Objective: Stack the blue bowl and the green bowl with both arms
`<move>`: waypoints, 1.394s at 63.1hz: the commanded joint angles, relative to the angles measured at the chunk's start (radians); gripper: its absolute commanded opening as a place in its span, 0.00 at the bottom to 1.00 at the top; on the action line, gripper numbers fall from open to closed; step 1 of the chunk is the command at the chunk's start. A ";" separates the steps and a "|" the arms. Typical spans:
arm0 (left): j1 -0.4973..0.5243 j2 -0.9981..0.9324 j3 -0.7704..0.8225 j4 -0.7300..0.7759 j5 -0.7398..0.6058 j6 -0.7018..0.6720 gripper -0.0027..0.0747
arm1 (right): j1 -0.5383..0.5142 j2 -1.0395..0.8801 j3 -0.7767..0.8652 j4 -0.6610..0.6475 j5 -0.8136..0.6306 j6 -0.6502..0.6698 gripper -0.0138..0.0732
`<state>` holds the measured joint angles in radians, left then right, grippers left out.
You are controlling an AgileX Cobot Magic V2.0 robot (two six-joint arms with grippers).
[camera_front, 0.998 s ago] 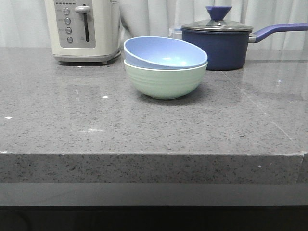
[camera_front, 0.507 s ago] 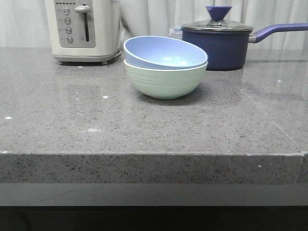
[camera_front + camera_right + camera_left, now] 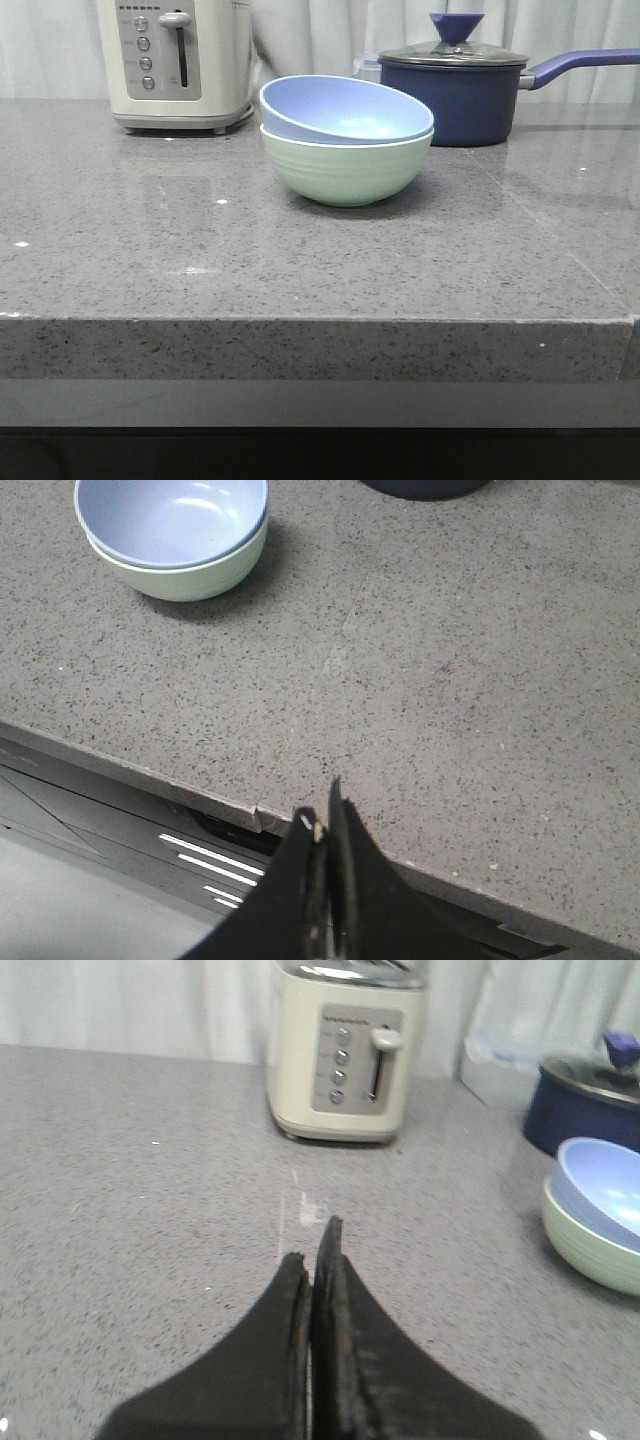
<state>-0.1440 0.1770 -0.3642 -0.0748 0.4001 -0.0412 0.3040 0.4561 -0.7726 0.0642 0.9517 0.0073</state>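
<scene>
The blue bowl (image 3: 345,110) is a matte, light periwinkle blue, plain inside and out. The green bowl (image 3: 345,170) is pale mint green with faint horizontal ridges under its rim. The table (image 3: 300,260) is mid-grey stone, speckled with dark and white flecks. The left claw (image 3: 314,1245) and right claw (image 3: 322,815) are both black. Ahead of the left claw, the toaster (image 3: 345,1055) is cream with a grey control panel. The saucepan (image 3: 455,95) is dark navy, with a lighter purple-blue handle and knob.
</scene>
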 commanded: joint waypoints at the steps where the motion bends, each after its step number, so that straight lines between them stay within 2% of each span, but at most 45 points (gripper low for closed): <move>1: 0.061 -0.074 0.088 -0.070 -0.168 0.029 0.01 | -0.001 0.008 -0.023 -0.006 -0.066 -0.001 0.09; 10: 0.088 -0.200 0.230 -0.056 -0.273 0.029 0.01 | -0.001 0.008 -0.023 -0.006 -0.066 -0.001 0.09; 14: 0.088 -0.195 0.275 -0.056 -0.341 0.029 0.01 | -0.001 0.008 -0.023 -0.006 -0.066 -0.001 0.09; 18: 0.088 -0.198 0.302 -0.051 -0.352 0.015 0.01 | -0.001 0.009 -0.023 -0.006 -0.066 -0.001 0.09; 26: 0.084 -0.201 0.344 0.063 -0.369 -0.078 0.01 | -0.001 0.009 -0.023 -0.006 -0.066 -0.001 0.09; 33: 0.082 -0.201 0.374 0.140 -0.442 -0.112 0.01 | -0.001 0.009 -0.023 -0.006 -0.066 -0.001 0.09; 57: 0.064 -0.201 0.374 0.140 -0.448 -0.040 0.01 | -0.001 0.009 -0.023 -0.006 -0.066 -0.001 0.09; 88: 0.066 -0.201 0.374 0.140 -0.415 -0.040 0.01 | -0.001 0.009 -0.023 -0.006 -0.066 -0.001 0.09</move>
<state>-0.0723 -0.0054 0.0033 0.0654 0.0520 -0.0805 0.3040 0.4561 -0.7721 0.0635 0.9538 0.0073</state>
